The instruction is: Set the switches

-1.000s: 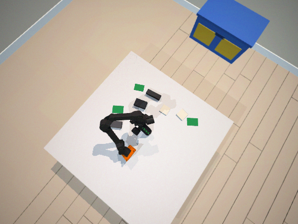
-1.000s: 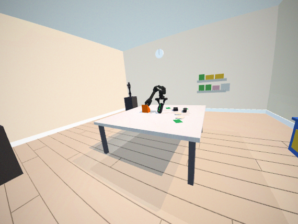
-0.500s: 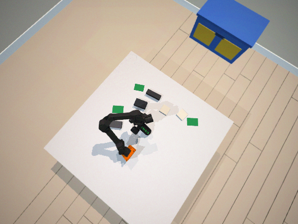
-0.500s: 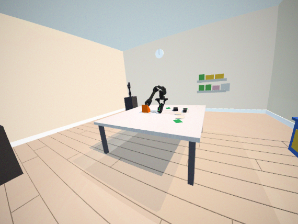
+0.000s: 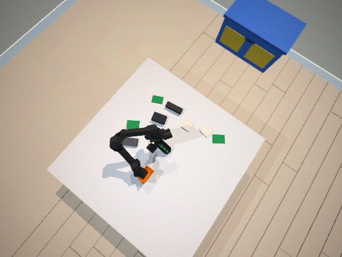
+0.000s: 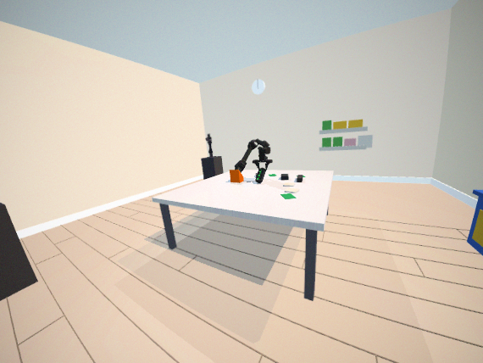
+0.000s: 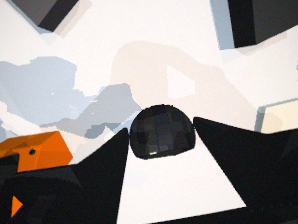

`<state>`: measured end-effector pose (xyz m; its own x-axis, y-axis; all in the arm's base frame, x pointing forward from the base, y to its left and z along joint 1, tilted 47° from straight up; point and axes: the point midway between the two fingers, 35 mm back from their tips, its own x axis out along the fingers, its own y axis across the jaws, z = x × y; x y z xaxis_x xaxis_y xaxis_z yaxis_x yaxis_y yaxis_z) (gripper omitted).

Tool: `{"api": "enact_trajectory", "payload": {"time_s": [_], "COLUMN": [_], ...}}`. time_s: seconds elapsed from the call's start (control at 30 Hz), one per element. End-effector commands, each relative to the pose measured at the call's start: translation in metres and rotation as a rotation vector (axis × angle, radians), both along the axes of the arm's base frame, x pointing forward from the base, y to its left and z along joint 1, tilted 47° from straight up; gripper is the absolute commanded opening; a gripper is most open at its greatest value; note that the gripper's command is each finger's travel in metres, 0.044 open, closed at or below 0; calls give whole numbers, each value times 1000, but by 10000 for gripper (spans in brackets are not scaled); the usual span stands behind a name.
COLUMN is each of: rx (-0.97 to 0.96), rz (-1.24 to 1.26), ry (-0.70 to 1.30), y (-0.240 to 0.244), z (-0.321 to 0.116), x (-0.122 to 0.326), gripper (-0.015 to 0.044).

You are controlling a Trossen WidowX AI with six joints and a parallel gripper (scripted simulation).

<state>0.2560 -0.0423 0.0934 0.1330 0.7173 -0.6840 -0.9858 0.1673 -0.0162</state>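
The dark grey controller unit (image 5: 164,147) (image 6: 262,176) with green-ended rocker switches is tipped up steeply off its base, near the middle of the white bench (image 5: 195,186) (image 6: 254,203). In the wrist view its rounded dark end (image 7: 161,137) sits right between my two fingers. My gripper (image 5: 158,143) (image 6: 261,166) (image 7: 160,126) points down over it and grips the unit by its sides, fingers fairly wide apart. The switch side faces the exterior view. The underside label is not visible in any view.
An orange block (image 5: 147,174) (image 6: 235,175) (image 7: 35,152) marks the arm's base. Dark modules (image 5: 159,117) (image 5: 174,107) (image 5: 130,142), green cards (image 5: 157,99) (image 5: 132,123) (image 5: 218,139) and cream tiles (image 5: 187,125) (image 5: 206,130) lie behind and beside the unit. A blue cabinet (image 5: 261,33) stands off the bench.
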Motion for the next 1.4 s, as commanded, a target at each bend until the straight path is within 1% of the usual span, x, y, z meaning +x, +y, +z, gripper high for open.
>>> {"api": "enact_trajectory", "payload": {"time_s": [0.0, 1.37], "rx": [4, 6], "rz": [-5, -5], "ry": [2, 1], "y": [4, 35], "z": [1, 5], "x": [0, 5], "gripper": [338, 335]}}
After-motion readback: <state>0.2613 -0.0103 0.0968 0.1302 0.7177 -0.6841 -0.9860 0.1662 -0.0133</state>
